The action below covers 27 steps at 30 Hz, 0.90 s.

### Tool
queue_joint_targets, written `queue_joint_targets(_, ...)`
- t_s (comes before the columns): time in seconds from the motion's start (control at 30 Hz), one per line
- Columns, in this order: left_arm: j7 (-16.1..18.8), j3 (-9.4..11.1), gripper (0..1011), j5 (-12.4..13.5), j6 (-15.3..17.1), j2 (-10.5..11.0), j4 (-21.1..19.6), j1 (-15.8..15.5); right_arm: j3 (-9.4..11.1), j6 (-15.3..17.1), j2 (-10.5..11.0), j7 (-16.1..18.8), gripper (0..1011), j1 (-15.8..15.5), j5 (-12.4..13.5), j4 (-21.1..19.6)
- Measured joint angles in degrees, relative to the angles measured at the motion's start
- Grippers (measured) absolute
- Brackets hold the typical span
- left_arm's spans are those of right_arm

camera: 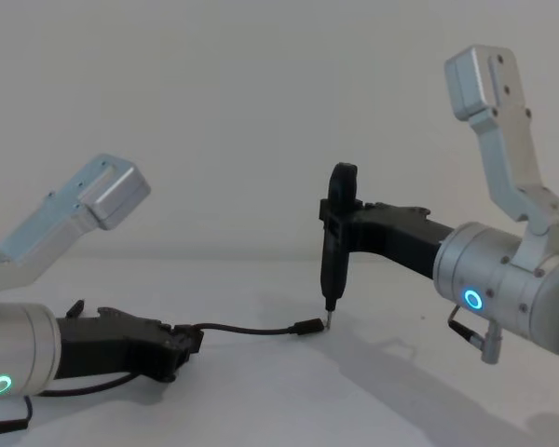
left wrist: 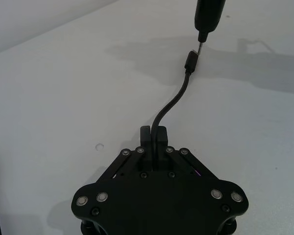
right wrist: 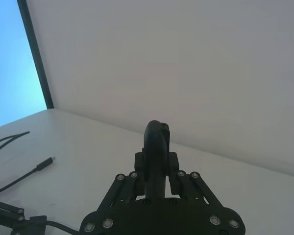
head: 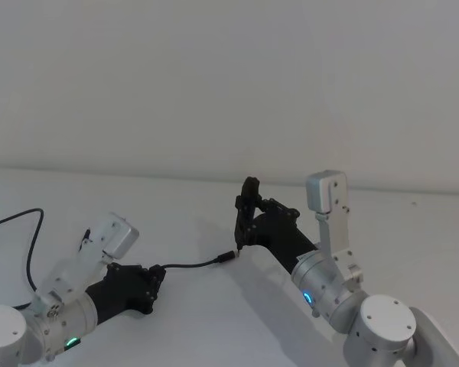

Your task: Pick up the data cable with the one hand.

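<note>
Left wrist view: left gripper (left wrist: 154, 133) is pinching the cable (left wrist: 172, 101), a light, floppy cord, behind its plug (left wrist: 191, 60); right gripper (head: 249, 206) is clamping a pen-like tool (camera: 336, 244).

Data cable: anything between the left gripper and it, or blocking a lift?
Nothing between them: the left gripper is already shut on the data cable. The right gripper holds an upright black tool with its tip beside the plug, not over the cable.
</note>
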Motion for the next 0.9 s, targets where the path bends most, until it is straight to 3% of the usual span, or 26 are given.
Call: queue_joint_targets(0.9, 0.0, 0.0, 61, 0.0, 0.0, 0.0, 0.0, 0.0, -0.2, -0.4, -0.5, 0.2, 274, 0.9, -0.1, 1.4)
